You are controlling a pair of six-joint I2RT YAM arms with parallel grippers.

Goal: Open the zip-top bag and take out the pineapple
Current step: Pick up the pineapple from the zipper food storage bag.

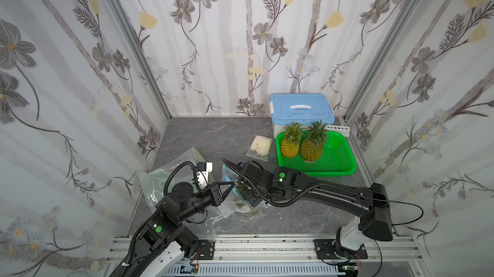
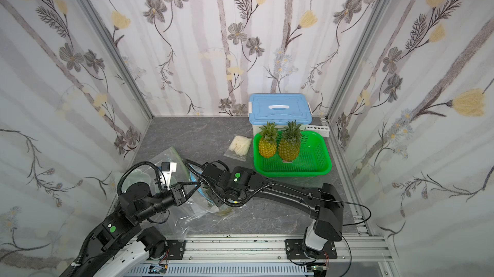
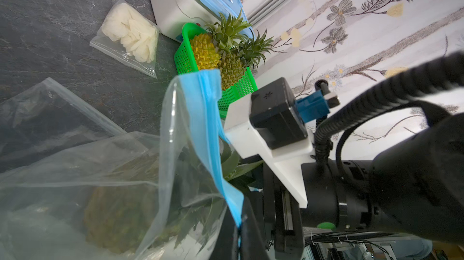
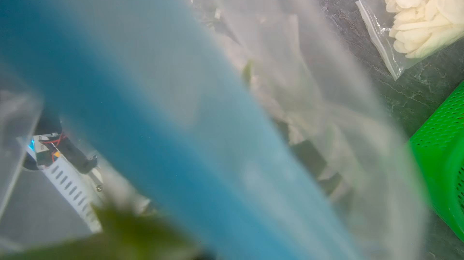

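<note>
A clear zip-top bag with a blue zip strip lies at the front of the table, its mouth lifted. Inside it is a pineapple, its leaves pointing to the mouth. My left gripper is shut on the blue strip and shows in both top views. My right gripper reaches down into the bag's mouth by the leaves. Its fingers are hidden under the wrist. The right wrist view is blurred by the blue strip and a green leaf.
A green basket at the right holds two pineapples. Behind it stands a box with a blue lid. A small bag of white slices lies mid-table. More clear bags lie at the left.
</note>
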